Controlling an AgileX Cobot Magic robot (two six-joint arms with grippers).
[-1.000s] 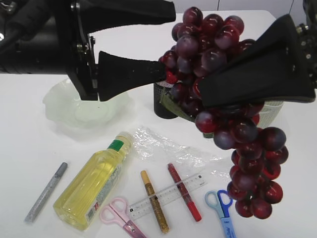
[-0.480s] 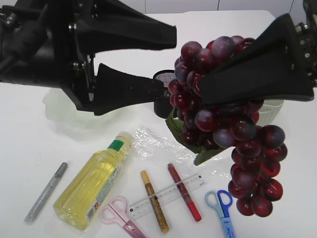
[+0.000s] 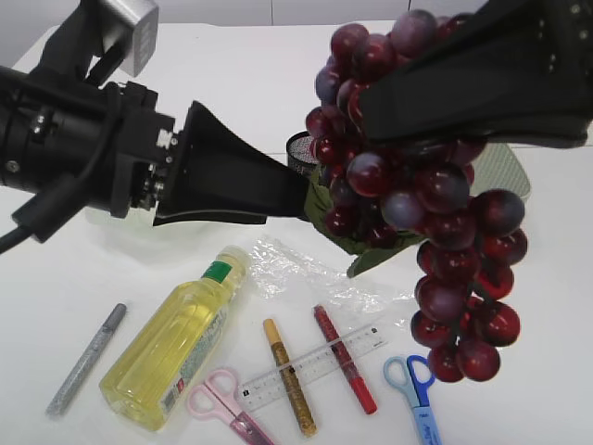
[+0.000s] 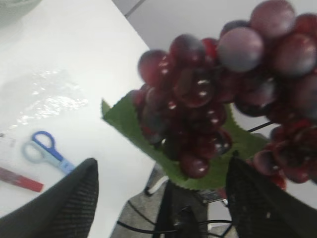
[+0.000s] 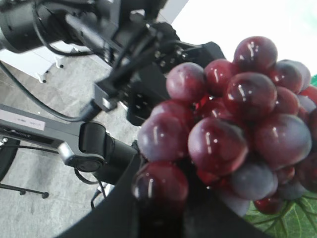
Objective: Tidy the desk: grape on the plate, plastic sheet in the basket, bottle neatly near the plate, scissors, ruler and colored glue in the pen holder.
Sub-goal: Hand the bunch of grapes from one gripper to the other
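The dark purple grape bunch hangs in the air at the upper right, its green leaf below it. My right gripper is shut on its top berries. My left gripper stands open just left of the bunch with nothing between its fingers. On the desk lie the bottle, the plastic sheet, the ruler, pink scissors, blue scissors, and silver, gold and red glue. My left arm hides the plate.
The black mesh pen holder shows partly behind my left fingertip. The grey-green basket stands behind the hanging bunch at the right. The desk's right edge runs close beside the bunch.
The right gripper has lifted the bunch higher. My left gripper has turned and moved down beside the berries, and now covers the plate.
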